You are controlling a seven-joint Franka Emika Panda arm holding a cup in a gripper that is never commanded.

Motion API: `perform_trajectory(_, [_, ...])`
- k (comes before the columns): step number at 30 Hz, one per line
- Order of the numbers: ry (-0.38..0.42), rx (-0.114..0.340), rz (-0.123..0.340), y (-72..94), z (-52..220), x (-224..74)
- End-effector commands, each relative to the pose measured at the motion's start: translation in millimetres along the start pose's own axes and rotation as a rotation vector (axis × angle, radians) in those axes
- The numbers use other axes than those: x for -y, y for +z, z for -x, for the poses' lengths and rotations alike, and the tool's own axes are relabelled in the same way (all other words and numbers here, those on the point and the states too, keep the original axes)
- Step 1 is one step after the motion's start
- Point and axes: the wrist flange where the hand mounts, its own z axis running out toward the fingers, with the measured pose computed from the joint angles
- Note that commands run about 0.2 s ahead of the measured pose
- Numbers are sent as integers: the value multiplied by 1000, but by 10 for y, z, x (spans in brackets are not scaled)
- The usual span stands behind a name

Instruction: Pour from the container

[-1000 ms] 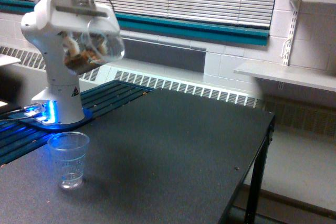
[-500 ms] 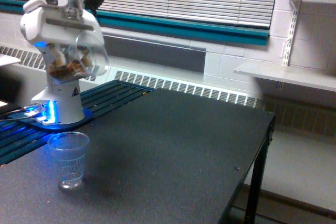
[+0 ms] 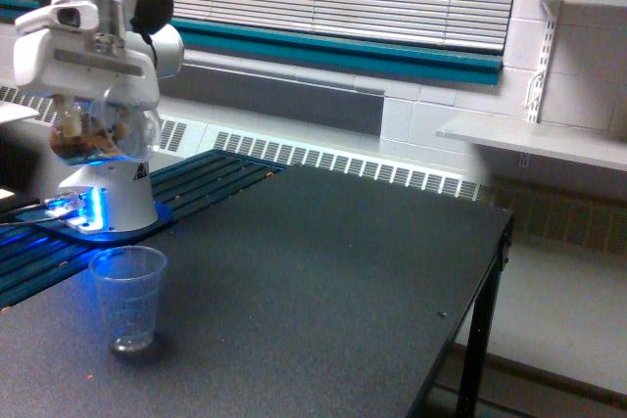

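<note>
1. Container (image 3: 106, 129): one clear round jar, held up in the air under the white gripper (image 3: 93, 95), at the exterior view's left, above and a little behind the plastic cup (image 3: 127, 298).
2. Gripper fingers are hard to make out, because the clear glass and the white housing blur together; the gripper holds the container, but the exact place where the fingers touch it I cannot tell.
3. Brown pieces (image 3: 83, 144) lie in the lower part of the container. They are too small and blurred to count.
4. The container's rim and which way its mouth points are not clear in this view.
5. One tapered clear plastic cup stands upright on the dark surface (image 3: 323, 281), near its front left corner. It has faint printed marks, too small to read. Blue light shines on its rim.
6. One white robot base (image 3: 108, 198) stands behind the cup, with a blue light at its foot. The upper arm is cut off by the top edge.
7. The surface's left side and front side are cut off by the frame; one leg (image 3: 477, 359) shows at the right.
</note>
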Motion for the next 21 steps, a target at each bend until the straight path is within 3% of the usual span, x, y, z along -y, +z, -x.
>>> perform_trajectory(1, [14,10,21,46,81,-64])
perform_trajectory(21, [-37,52,102,274,230,-211])
